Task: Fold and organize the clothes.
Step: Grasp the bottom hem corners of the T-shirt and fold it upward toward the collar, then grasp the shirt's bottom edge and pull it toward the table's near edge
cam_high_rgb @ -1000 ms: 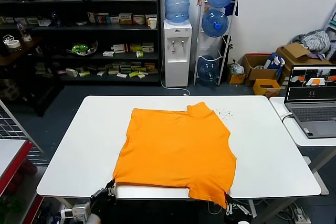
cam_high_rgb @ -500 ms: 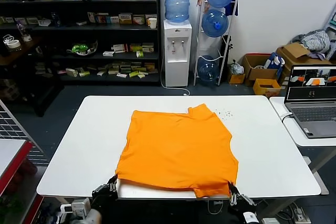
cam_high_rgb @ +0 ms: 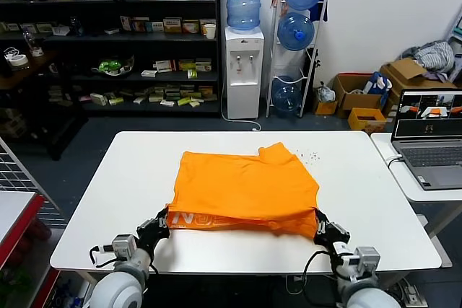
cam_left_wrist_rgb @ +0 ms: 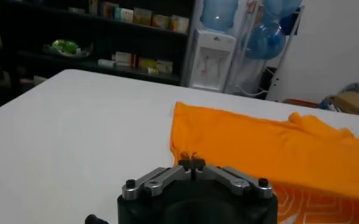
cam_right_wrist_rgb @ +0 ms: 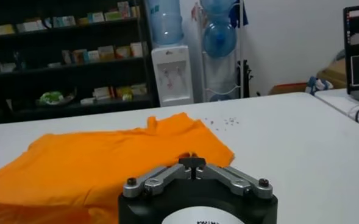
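Note:
The orange T-shirt lies on the white table, its near hem lifted and turned toward the far side, showing white lettering along the raised edge. My left gripper is shut on the hem's left corner; in the left wrist view a pinch of orange fabric shows between the tips. My right gripper is shut on the right corner, also seen in the right wrist view. The shirt fills only part of both wrist views.
A laptop sits on a side table at the right. Small dark specks lie on the table by the shirt's far right corner. Shelves, a water dispenser and boxes stand behind the table. A wire rack is at the left.
Both grippers rose from below the table's near edge and moved forward over it, carrying the shirt's near hem up and toward the far side. The white lettering came into sight.

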